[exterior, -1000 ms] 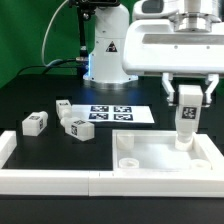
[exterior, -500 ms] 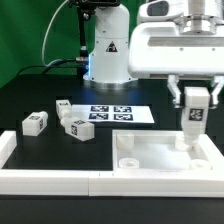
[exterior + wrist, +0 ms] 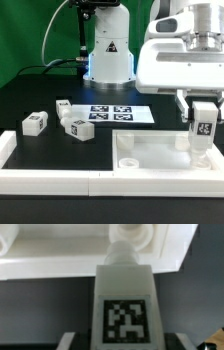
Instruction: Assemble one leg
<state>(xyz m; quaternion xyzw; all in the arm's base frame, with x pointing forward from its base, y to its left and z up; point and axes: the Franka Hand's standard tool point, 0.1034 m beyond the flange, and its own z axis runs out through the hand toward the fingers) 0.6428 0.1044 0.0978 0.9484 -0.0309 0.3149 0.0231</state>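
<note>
Claw (image 3: 203,116) is clamped on the leg (image 3: 203,135), one finger on each side, and holds it upright at the exterior view's right, at mid-height of the frame. The leg's lower end is at the near right corner of the white tray-like piece (image 3: 150,158), which lies on the black table (image 3: 40,90) at lower right; I cannot tell whether they touch. In the wrist view the leg's narrow tip points toward a round hole (image 3: 128,232) in that piece. Three other legs (image 3: 35,123) lie at centre left, near the marker board (image 3: 120,113).
</note>
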